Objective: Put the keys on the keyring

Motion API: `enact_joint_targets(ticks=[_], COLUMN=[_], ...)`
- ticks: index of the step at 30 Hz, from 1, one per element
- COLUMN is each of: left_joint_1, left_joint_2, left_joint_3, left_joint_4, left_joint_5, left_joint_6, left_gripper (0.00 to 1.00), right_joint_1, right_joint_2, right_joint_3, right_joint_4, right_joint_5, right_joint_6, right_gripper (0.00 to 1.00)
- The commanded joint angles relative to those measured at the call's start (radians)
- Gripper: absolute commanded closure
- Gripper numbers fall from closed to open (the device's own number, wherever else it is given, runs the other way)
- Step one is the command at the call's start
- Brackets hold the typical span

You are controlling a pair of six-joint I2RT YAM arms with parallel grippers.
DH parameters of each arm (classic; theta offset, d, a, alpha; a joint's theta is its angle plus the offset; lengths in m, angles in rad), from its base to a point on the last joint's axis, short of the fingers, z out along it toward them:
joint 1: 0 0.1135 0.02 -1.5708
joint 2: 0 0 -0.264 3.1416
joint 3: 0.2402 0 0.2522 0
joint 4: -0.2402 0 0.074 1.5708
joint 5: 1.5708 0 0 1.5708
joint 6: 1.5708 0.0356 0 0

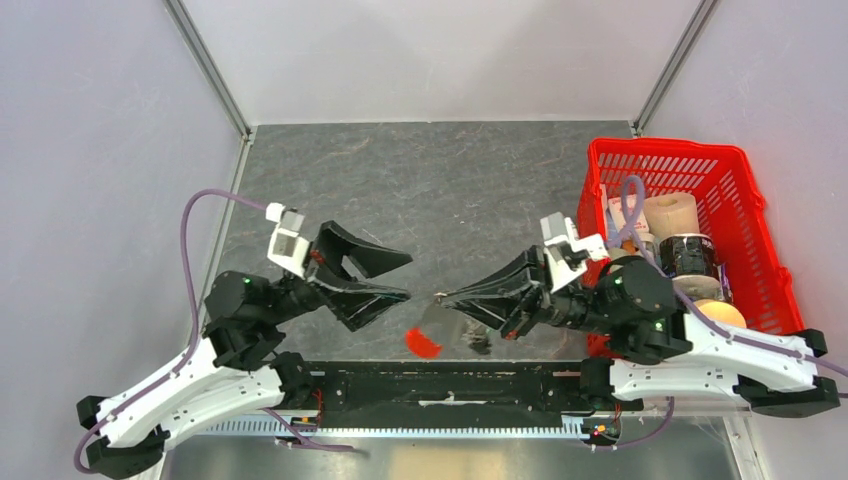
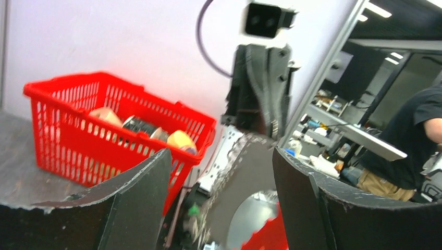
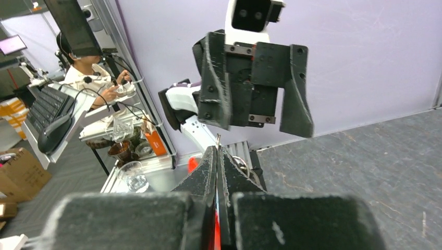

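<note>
Grey bench (image 1: 400, 180) with a red basket (image 1: 665, 145) at right. Left gripper (image 1: 408, 277), jaws wide apart, faces right gripper (image 1: 447, 296), whose jaws pinch a thin metal key (image 3: 218, 139). Keyring (image 1: 424, 343) with red fob hangs just below them.

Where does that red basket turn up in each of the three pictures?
Top external: the red basket fills the right side, at mid height.
Left wrist: it stands at the left, at mid height.
Right wrist: not in it.
Shared landmark: the open left gripper, left of centre from above, top centre in the right wrist view, along the bottom of its own view.
</note>
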Motion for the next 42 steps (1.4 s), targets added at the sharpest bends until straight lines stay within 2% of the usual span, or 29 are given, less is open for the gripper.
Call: enact_joint_targets(ticks=[1, 17, 25, 42], left_joint_1=[-0.001, -0.001, -0.001, 0.0], left_joint_2=[-0.046, -0.136, -0.096, -0.035], left_joint_3=[-0.011, 0.021, 0.031, 0.068], left_joint_4=[0.159, 0.113, 0.184, 0.234], left_joint_5=[0.049, 0.029, 0.042, 0.058], left_joint_6=[-0.076, -0.046, -0.059, -0.073], left_gripper=[0.23, 0.29, 0.34, 0.47], right_joint_1=[0.0, 0.0, 0.0, 0.001], right_joint_2=[0.023, 0.143, 0.219, 0.325], right_joint_3=[0.04, -0.1, -0.134, -0.114], right_joint_4=[0.19, 0.673, 0.872, 0.96], right_joint_5=[0.028, 0.042, 0.021, -0.032], right_joint_6=[0.083, 0.166, 0.172, 0.095], right_gripper=[1.0, 1.0, 1.0, 1.0])
